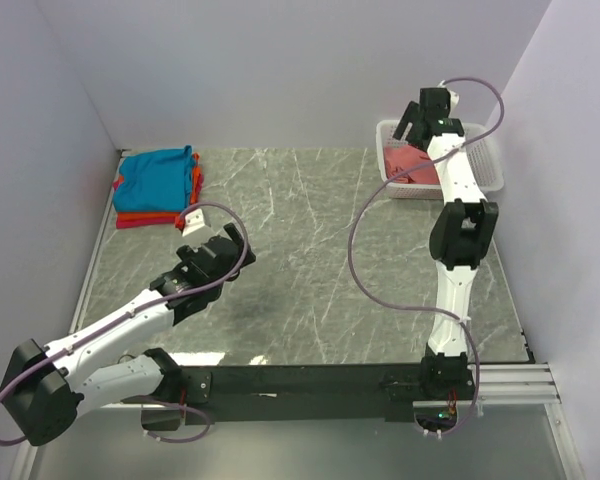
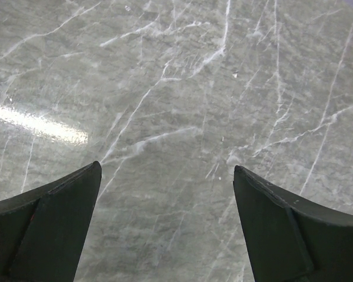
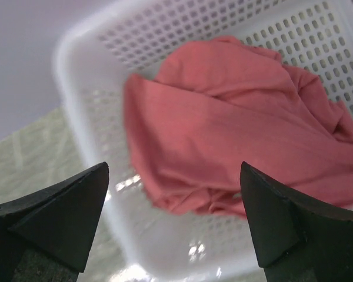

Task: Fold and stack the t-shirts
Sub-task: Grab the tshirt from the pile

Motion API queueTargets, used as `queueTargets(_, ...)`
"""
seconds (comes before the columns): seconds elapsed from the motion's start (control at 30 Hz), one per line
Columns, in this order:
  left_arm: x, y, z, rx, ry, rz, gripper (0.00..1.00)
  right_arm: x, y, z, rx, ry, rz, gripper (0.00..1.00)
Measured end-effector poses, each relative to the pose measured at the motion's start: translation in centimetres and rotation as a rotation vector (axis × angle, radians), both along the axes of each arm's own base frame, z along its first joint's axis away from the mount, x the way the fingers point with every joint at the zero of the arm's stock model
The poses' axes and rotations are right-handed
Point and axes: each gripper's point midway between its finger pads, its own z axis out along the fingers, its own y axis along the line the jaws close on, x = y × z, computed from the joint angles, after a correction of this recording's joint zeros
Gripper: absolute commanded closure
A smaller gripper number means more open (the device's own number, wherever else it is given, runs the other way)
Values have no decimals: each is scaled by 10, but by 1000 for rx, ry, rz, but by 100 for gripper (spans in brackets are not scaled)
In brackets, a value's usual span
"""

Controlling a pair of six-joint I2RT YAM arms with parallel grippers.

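Folded stack: three t-shirts lie piled in the far-left corner of the worktop (image 1: 310, 260), close to the left wall.
Teal-blue shirt (image 1: 157, 172): on top of the pile and covering most of it.
Orange shirt (image 1: 196, 180): directly beneath the teal one, showing only as a thin band along the pile's right and near edges and a sliver at its left.
Red shirt (image 1: 145, 221): at the bottom, its near edge sticking out toward the arms.
Left tool (image 1: 238, 245): held well above bare worktop, near the pile's near-right corner but apart from it. In the left wrist view (image 2: 167, 176) the two dark fingers (image 2: 53, 229) stand wide apart with only veined grey stone between them, so the jaws are spread and hold nothing.
Salmon-pink shirt (image 1: 410, 165): crumpled and unfolded inside the basket at the far right of the worktop. In the right wrist view (image 3: 223, 129) it fills much of the basket floor in loose folds.
Right tool (image 1: 412, 128): raised above the left end of the basket and pointing down into it. In the right wrist view (image 3: 175, 176) its fingers (image 3: 294, 229) are parted wide with the pink cloth seen between them, clear of the cloth and gripping nothing.
Basket (image 1: 485, 170): white perforated plastic, standing in the far-right corner; its rim (image 3: 82, 41) curves round the pink shirt.
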Motion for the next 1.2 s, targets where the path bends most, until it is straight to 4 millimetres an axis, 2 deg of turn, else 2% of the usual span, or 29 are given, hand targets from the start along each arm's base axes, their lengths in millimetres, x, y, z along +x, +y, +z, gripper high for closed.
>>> queueTargets(0.07,0,0,-4,10,11,1,1,7,-9,-28,-9,45,4,2)
queueTargets(0.23,1,0,-17,41,47,1,0,4,-27,-91,7,158,24,2)
queueTargets(0.4,3,-2,-21,56,63,-2,1,12,-42,-133,57,201,30,7)
queueTargets(0.5,4,-3,-22,62,70,-2,1,10,-43,-144,83,214,41,16)
queueTargets(0.53,4,-3,-23,65,72,-2,1,10,-43,-144,86,208,44,21)
queueTargets(0.6,4,-3,-22,66,74,-3,0,9,-42,-145,90,207,56,51)
queueTargets(0.63,4,-3,-22,66,73,-3,0,9,-41,-146,95,207,61,82)
queueTargets(0.67,5,-4,-21,64,72,-3,0,9,-40,-146,103,207,71,88)
queueTargets(0.7,5,-4,-20,63,71,-3,0,9,-39,-145,114,204,72,92)
queueTargets(0.73,5,-4,-20,62,69,-3,1,9,-38,-145,121,203,74,100)
queueTargets(0.9,6,-5,-16,58,69,-1,1,7,-36,-131,126,188,80,100)
queueTargets(1.0,7,-9,-10,44,64,-10,1,3,-36,-107,123,163,77,100)
queueTargets(1.1,8,-14,-5,25,60,-30,1,-8,-34,-66,121,112,75,100)
queueTargets(1.2,6,-17,-4,11,62,-46,1,-26,-30,-3,102,7,76,100)
